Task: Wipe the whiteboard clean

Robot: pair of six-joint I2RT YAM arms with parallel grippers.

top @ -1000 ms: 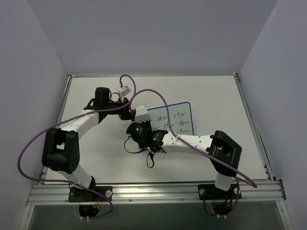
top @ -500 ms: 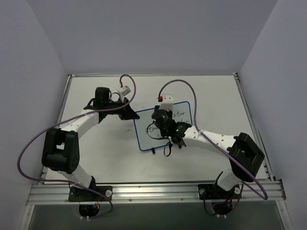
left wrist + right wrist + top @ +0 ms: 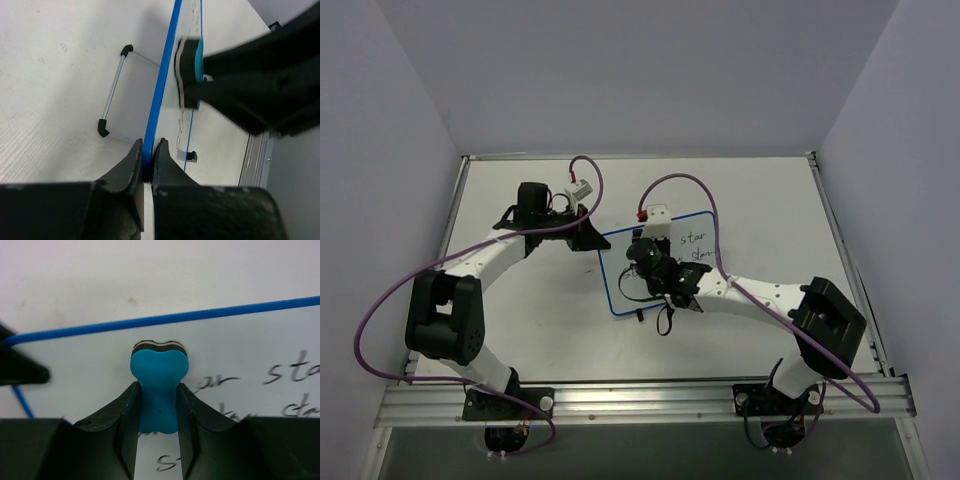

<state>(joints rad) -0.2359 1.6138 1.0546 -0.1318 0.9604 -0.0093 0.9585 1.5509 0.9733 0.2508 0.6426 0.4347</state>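
Note:
The whiteboard (image 3: 692, 240) lies tilted near the table's middle, with a thin blue rim and black handwriting on its right part. My left gripper (image 3: 594, 239) is shut on the rim at the board's upper left corner; in the left wrist view its jaws (image 3: 147, 162) pinch the blue rim (image 3: 162, 85). My right gripper (image 3: 642, 256) is over the board's upper left area, shut on a blue eraser (image 3: 159, 365) whose felt end presses on the whiteboard (image 3: 240, 340). Handwriting (image 3: 295, 372) shows to the right of the eraser (image 3: 190, 65).
The white table (image 3: 520, 310) ends at a metal rail (image 3: 640, 400) in front, with grey walls on three sides. Purple cables (image 3: 380, 310) loop off both arms. One of the board's black-tipped feet (image 3: 114, 90) sticks out at its edge.
My right gripper swept with the eraser from the board's upper left across to its upper middle, then back slightly left. The writing at the top left is gone. The left gripper has not moved.

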